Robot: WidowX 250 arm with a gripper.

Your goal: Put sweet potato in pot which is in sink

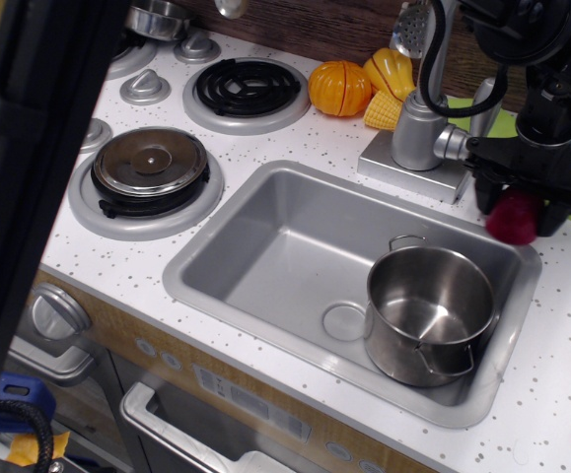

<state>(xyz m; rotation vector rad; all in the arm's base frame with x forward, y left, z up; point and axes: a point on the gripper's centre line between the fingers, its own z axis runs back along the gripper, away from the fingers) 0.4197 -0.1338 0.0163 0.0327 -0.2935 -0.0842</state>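
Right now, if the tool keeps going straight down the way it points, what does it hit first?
The sweet potato: the tool points down with its fingers already straddling it. Under that is the sink rim at the back right corner. Depth is hard to judge; the pot sits nearer, off that line.

A round orange toy [339,88] and yellow toy pieces [389,84] are seen on the white speckled surface [117,251] beside a grey tap [420,118]. A metal lid [149,168] is placed on a burner.

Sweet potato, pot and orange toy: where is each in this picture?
sweet potato [511,218], camera view, red front below the gripper.
pot [429,313], camera view, shiny inside wall.
orange toy [339,88], camera view, ribbed top.
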